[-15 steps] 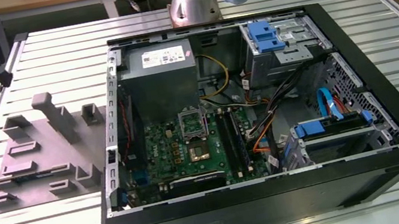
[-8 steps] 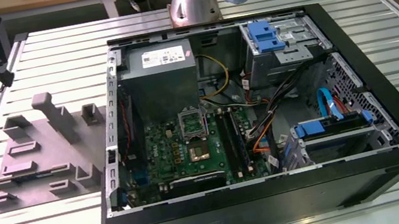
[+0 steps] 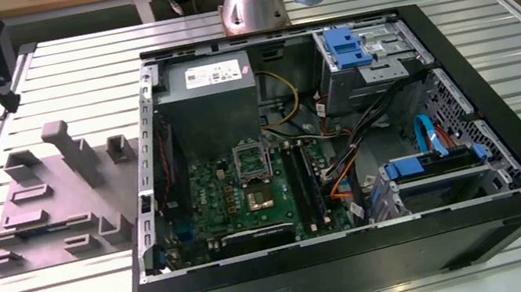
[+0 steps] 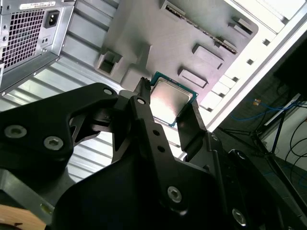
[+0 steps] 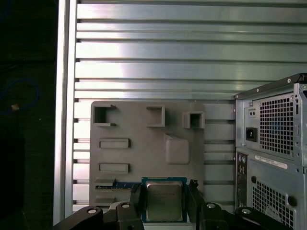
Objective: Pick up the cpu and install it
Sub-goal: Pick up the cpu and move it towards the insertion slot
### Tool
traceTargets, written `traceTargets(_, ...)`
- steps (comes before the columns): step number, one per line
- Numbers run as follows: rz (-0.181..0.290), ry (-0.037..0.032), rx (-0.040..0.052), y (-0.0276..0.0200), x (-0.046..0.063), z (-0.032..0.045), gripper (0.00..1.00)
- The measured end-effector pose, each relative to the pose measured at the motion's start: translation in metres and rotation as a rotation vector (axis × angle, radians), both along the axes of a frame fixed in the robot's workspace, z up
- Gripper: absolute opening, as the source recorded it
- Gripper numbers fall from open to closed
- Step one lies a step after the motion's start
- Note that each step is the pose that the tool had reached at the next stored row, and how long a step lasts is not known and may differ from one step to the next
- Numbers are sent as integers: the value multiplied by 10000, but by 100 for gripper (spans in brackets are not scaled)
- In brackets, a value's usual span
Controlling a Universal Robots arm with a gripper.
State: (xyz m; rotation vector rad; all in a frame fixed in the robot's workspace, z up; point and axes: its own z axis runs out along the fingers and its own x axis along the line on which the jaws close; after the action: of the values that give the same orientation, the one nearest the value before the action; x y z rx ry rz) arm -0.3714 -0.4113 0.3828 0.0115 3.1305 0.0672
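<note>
Claw (image 5: 164, 188) clamps the cpu (image 5: 165, 203) by two opposite edges, keeping the fingers (image 5: 135, 199) off its metal top, raised above the grey fixture plate (image 5: 144, 143) on the slatted desk (image 5: 144, 48).

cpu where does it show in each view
first wrist view: cpu held between the pincer tips, in front of the grey fixture plate.
second wrist view: cpu between those tips, the plate behind it.
exterior view: shared landmark, the plate, lies on the exterior view's left of the case.
</note>
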Motion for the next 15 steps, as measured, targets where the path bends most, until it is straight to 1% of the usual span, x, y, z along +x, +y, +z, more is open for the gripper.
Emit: traceTargets(15,0,0,0,0,54,0,47)
